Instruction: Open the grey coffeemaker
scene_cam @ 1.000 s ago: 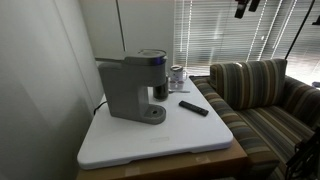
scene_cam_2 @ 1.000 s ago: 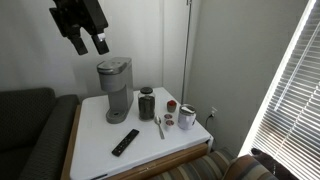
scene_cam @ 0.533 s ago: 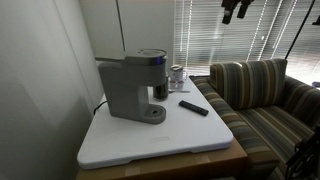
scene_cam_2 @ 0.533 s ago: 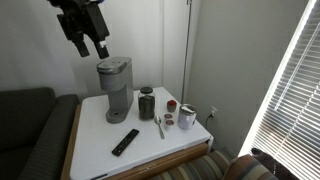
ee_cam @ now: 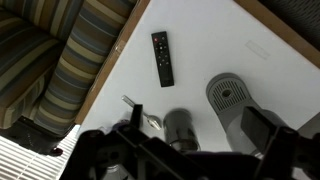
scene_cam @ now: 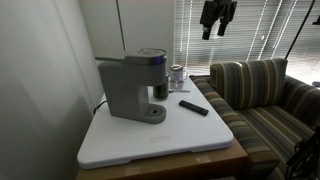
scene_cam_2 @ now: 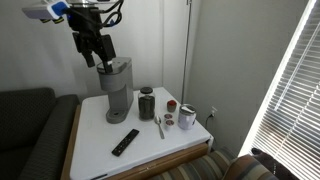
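Note:
The grey coffeemaker point(scene_cam: 131, 86) stands at the back of the white table point(scene_cam: 160, 140), its dark-rimmed top lid down; it also shows in an exterior view point(scene_cam_2: 115, 88). In the wrist view I see its round drip base point(ee_cam: 232, 95) and body point(ee_cam: 262, 130) from above. My gripper point(scene_cam_2: 99, 52) hangs open and empty higher than the lid and well off to its side, not touching it. It shows at the top in an exterior view point(scene_cam: 217, 17), and its dark fingers point(ee_cam: 100, 150) fill the bottom of the wrist view.
A glass jar of dark coffee, a spoon point(scene_cam_2: 159, 126), small cans point(scene_cam_2: 171, 105) and a white mug point(scene_cam_2: 187, 117) stand beside the machine. A black remote point(scene_cam_2: 125, 141) lies near the front. A striped couch point(scene_cam: 260, 100) borders the table; a wall is behind.
My gripper has come down and moved toward the coffeemaker's top, staying open. Nothing on the table has moved.

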